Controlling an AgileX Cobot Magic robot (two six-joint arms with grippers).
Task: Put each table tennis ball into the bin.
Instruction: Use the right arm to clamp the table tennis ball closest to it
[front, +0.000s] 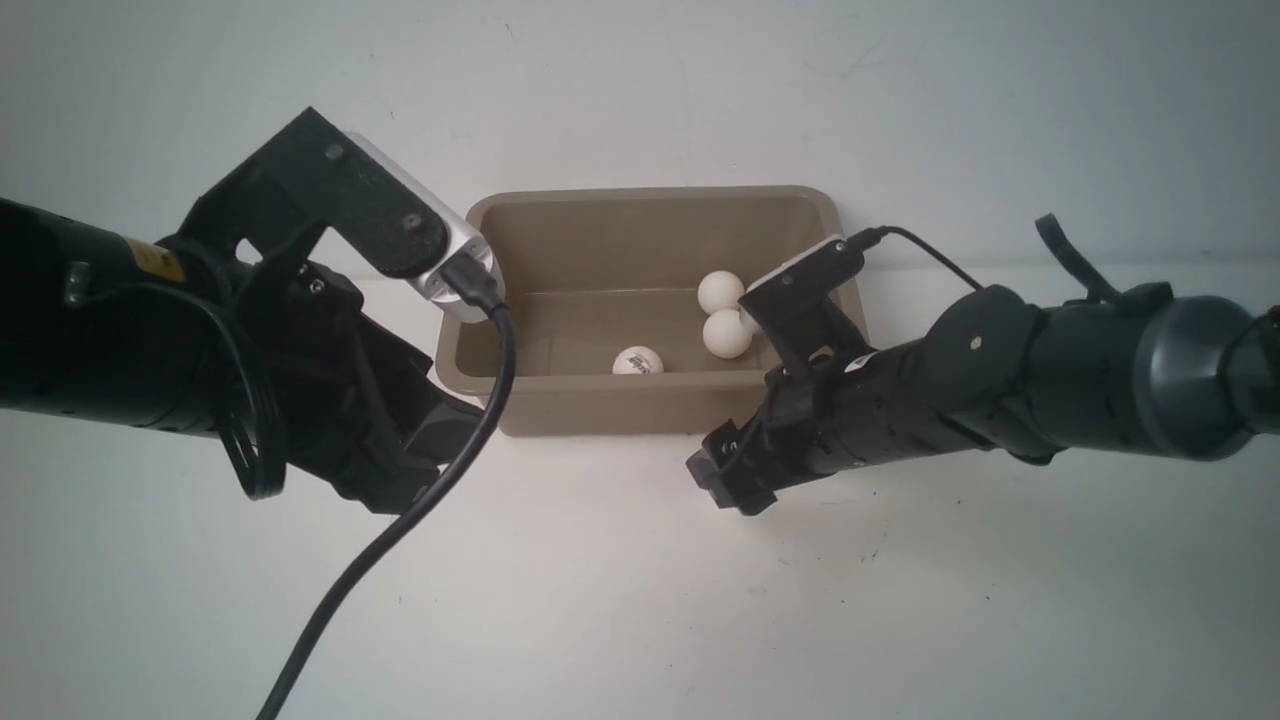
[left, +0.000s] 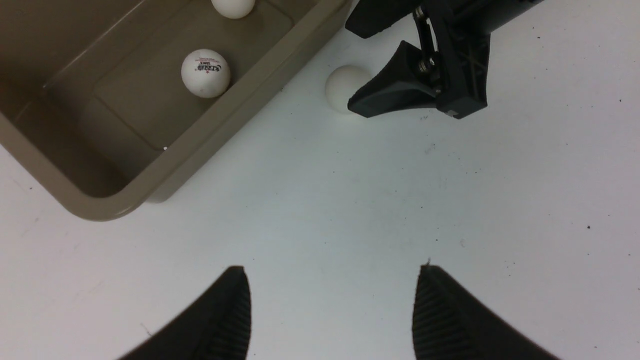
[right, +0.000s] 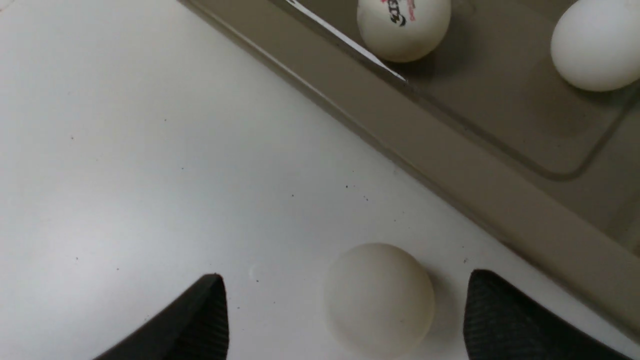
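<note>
- Tabletop, white, matte and faintly speckled, fills the near ground.
- At the near left, the black left gripper hangs over bare table just off the near left corner of the rectangular taupe plastic bin. Its ribbed fingers are apart with nothing between them.
- Right of centre, the black right gripper sits low over the table. Its fingers are spread wide, one on each side of the last loose table tennis ball, and neither appears to touch it.
- This small, smooth, matte white sphere rests on the table just beside the bin's near wall. The front view hides it behind the gripper.
- The ball is probably hollow and very light, stiff yet slick, and likely to roll at a nudge. It is best pinched gently across its widest middle with both pads meeting it together, because an off-centre squeeze could squirt it away.
- The bin has rounded corners, sloping walls and a flared rim, with a dull, hard-looking surface.
- Inside it, a logo-printed ball lies by the near wall, with two plain ones farther right, seemingly touching each other.
</note>
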